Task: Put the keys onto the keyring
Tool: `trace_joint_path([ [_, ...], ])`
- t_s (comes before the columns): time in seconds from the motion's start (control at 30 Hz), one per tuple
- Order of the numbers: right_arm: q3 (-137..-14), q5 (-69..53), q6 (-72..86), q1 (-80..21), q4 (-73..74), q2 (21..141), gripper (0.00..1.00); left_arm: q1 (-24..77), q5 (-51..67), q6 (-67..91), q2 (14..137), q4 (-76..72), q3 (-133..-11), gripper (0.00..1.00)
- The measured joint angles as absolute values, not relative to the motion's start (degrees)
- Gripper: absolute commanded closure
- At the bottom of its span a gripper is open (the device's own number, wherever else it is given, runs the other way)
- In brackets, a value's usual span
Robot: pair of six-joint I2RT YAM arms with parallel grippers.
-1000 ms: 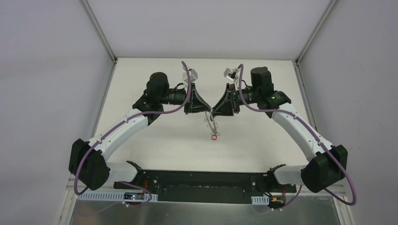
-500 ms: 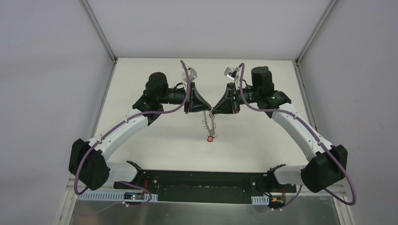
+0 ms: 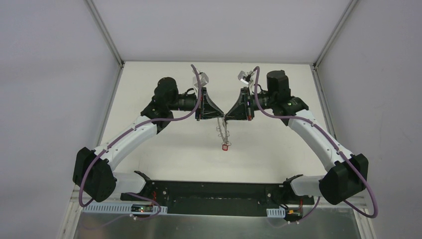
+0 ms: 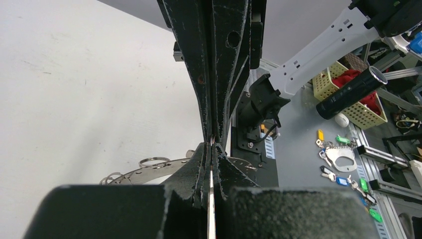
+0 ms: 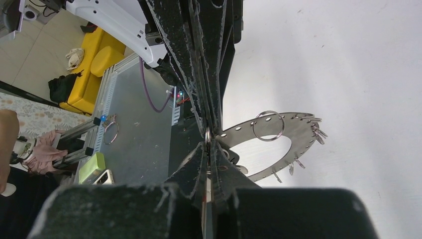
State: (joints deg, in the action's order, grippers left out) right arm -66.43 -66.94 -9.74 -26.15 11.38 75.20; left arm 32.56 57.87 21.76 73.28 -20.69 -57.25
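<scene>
Pinched tight on the keyring (image 5: 296,127): the left fingers (image 4: 203,164), with only a thin silver strip showing in the crack between them. Pressed shut too: the right fingers (image 5: 199,164), tip to tip with the left ones, right at the ring's rim. Too small to make out whatever is pinched there.

Held up off the table (image 3: 174,149), just under the touching fingertips. From above, turned on edge and mostly in view, a skinny loop with little rings along it. From the left wrist, half tucked behind the fingers. From the right wrist, best seen: wide, flat and grey like a big washer, with small holes and little wire loops (image 5: 316,130) round the rim. One bigger loop (image 5: 254,126) close to the tips. Near part cut off by the fingers.

Long way, from above: from the fingertips toward the arm bases. Tiny and blurry, a red key (image 3: 226,147) dangling at the end away from the fingers.
</scene>
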Motion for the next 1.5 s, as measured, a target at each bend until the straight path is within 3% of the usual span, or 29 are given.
trace_joint_path([
  [0.2, -66.26, -66.5, -11.22, -26.17, 11.88, 75.2, 1.0, 32.56, 57.89, 21.71, 73.3, -20.51, -57.19, 1.0],
  [0.47, -72.05, -57.67, -21.78, -30.22, 25.17, 75.4, 1.0, 32.53, 58.04, 13.15, 73.34, -12.16, -58.76, 0.66],
  [0.7, -77.76, -51.88, -27.79, -33.43, 33.91, 77.28, 1.0, 32.53, 58.11, -5.08, 73.23, 5.06, -64.58, 0.55],
  [1.0, -78.43, -49.63, -29.67, -34.65, 37.54, 79.64, 1.0, 32.56, 58.22, -14.48, 73.06, 13.15, -65.21, 0.62],
  [1.5, -78.43, -50.28, -29.43, -34.76, 37.43, 81.47, 1.0, 33.21, 58.7, -14.15, 73.56, 11.03, -65.28, 0.75],
])
